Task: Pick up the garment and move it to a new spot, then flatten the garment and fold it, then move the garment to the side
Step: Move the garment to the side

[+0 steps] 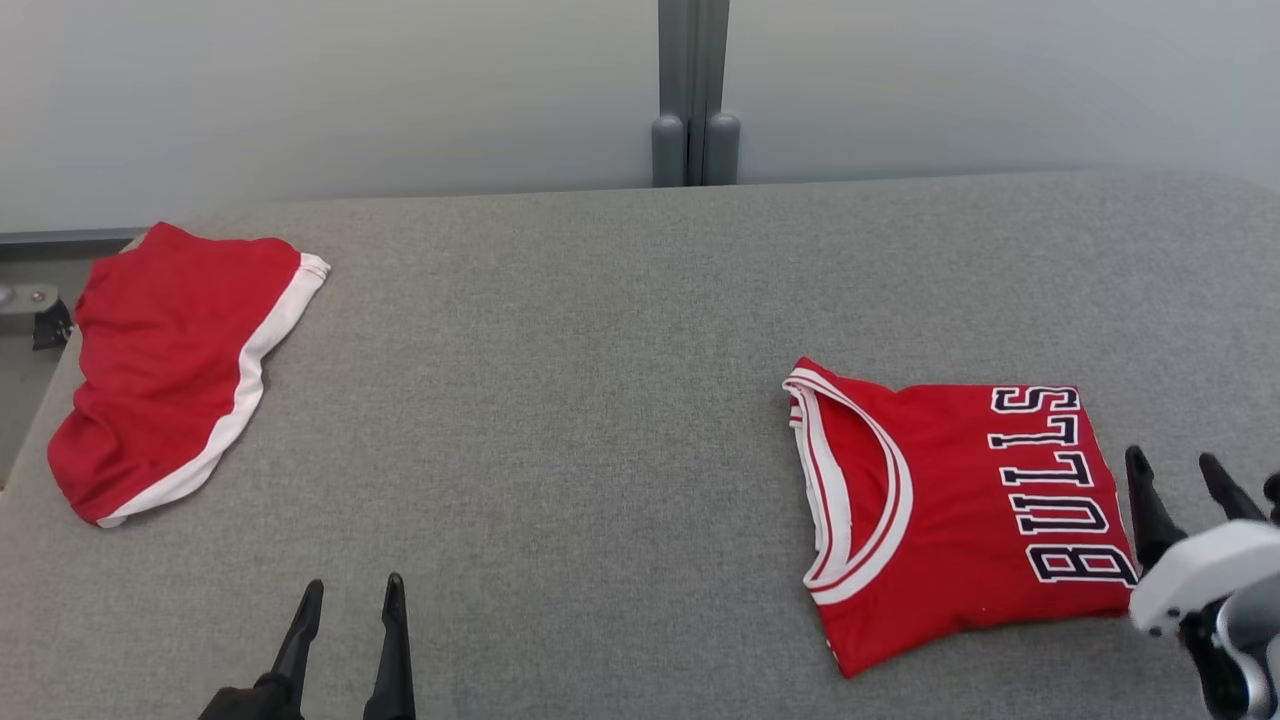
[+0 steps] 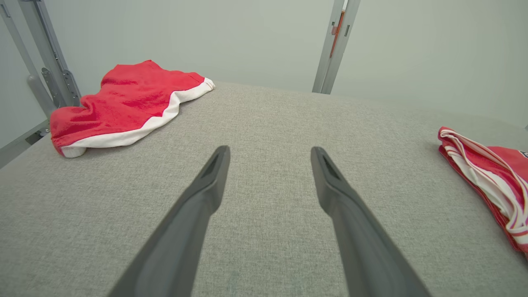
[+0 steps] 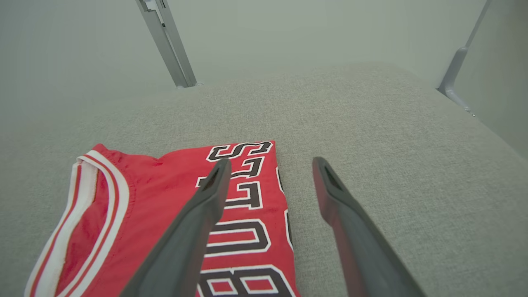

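A red jersey (image 1: 950, 510) with white trim and "BULLS" lettering lies folded on the right side of the grey table (image 1: 600, 400). My right gripper (image 1: 1178, 472) hovers open beside the jersey's right edge; in the right wrist view its left finger is above the lettering of the jersey (image 3: 173, 214) and the gripper (image 3: 268, 165) holds nothing. My left gripper (image 1: 350, 590) is open near the front edge at the lower left, well apart from both garments. The left wrist view has the gripper (image 2: 268, 152) over bare fabric, the jersey's collar (image 2: 491, 173) at the far right.
Red shorts (image 1: 170, 360) with a white stripe lie crumpled at the table's left edge, seen also as the shorts (image 2: 128, 103) in the left wrist view. A grey post (image 1: 692, 95) stands behind the table against a pale wall. The table's left edge drops off by the shorts.
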`<state>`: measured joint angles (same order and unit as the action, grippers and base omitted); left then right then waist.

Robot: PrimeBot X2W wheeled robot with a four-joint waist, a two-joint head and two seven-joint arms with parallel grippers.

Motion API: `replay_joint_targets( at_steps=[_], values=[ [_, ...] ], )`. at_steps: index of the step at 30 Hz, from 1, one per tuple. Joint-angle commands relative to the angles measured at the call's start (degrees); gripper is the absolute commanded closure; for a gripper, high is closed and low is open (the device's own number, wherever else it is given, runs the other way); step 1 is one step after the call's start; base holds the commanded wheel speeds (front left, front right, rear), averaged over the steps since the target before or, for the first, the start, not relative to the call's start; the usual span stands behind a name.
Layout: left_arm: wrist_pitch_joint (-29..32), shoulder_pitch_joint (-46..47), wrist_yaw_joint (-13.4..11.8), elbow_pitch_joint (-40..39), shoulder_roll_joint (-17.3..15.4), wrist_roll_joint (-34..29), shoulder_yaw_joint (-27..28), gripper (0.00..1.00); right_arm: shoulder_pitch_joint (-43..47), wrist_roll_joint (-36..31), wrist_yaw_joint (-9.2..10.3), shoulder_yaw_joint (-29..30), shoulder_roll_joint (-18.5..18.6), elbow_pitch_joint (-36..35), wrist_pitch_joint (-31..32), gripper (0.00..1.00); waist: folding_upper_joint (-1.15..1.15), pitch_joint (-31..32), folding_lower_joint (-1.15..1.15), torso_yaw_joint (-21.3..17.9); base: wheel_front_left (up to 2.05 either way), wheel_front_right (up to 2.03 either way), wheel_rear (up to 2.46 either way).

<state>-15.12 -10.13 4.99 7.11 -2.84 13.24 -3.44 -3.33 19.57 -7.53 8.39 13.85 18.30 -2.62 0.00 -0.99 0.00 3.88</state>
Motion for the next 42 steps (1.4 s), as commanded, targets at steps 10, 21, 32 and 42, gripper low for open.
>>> replay_joint_targets(
  at_steps=[10, 21, 32, 42],
  values=[
    [0.0, 6.0, 1.4, 0.8, -0.1, -1.7, 0.0, 0.00, -14.2, 2.0, 0.07, -0.9, 5.8, 11.3, 24.3, 0.00, 0.00, -7.9, 0.00, 1.9, 0.00, 0.00, 0.00],
    [0.0, 6.2, 0.9, 0.8, -0.1, -0.9, -0.4, 0.00, -15.8, 5.2, 0.09, 0.1, 4.0, 15.3, 27.6, 1.00, 0.00, -8.2, 0.00, 2.7, 0.00, 0.00, 0.00],
    [0.0, 5.9, 0.6, -0.5, -0.1, -0.4, 0.0, 0.00, -19.7, 0.8, 0.11, 1.5, 4.5, 16.1, 21.5, 1.00, 0.00, -10.2, 0.00, -7.7, 0.00, 0.00, 0.00],
    [0.0, 14.0, 2.2, -1.7, -0.6, -4.6, -0.7, 0.00, -30.4, -5.8, 0.10, 3.7, 2.9, 17.7, 11.3, 1.00, 0.00, -22.3, 0.00, -12.2, 0.00, 0.00, 0.00]
  ],
)
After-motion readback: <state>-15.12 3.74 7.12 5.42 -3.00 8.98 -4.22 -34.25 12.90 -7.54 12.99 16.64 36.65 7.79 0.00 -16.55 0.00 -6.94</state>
